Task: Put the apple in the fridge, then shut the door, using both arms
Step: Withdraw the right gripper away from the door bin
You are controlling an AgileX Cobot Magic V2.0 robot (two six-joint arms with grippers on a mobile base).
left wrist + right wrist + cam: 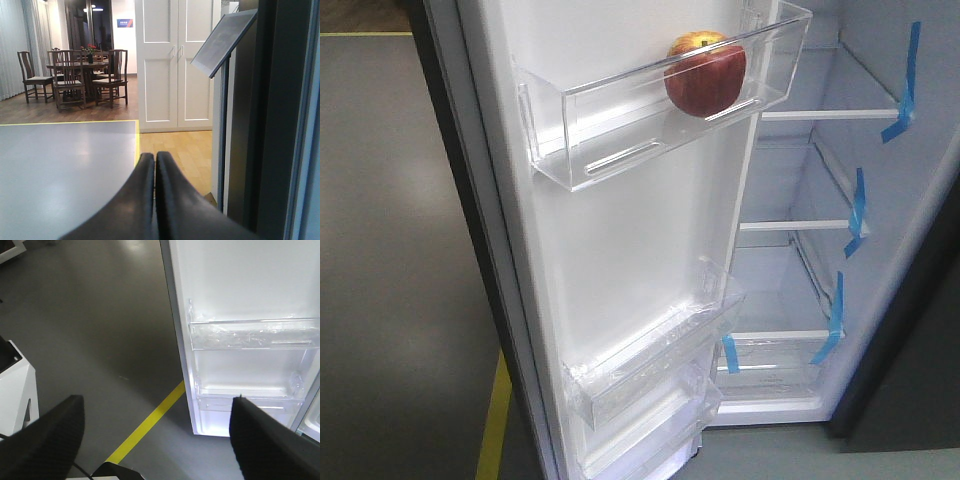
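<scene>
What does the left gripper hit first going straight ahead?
Nothing near. The left gripper, shut, points over bare floor toward white cupboard doors far off; the sign stand and fridge door sit right of that line. Depth is hard to judge.

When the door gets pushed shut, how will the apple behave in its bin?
It will probably roll: the apple is round and loose, with bare bin beside it. The front wall rises well up its side, so it likely stays in. A gentle push seems safer.

I saw my left gripper (155, 156) with its fingers pressed together above grey floor (60, 165), white double doors (175, 65) standing well beyond.
</scene>
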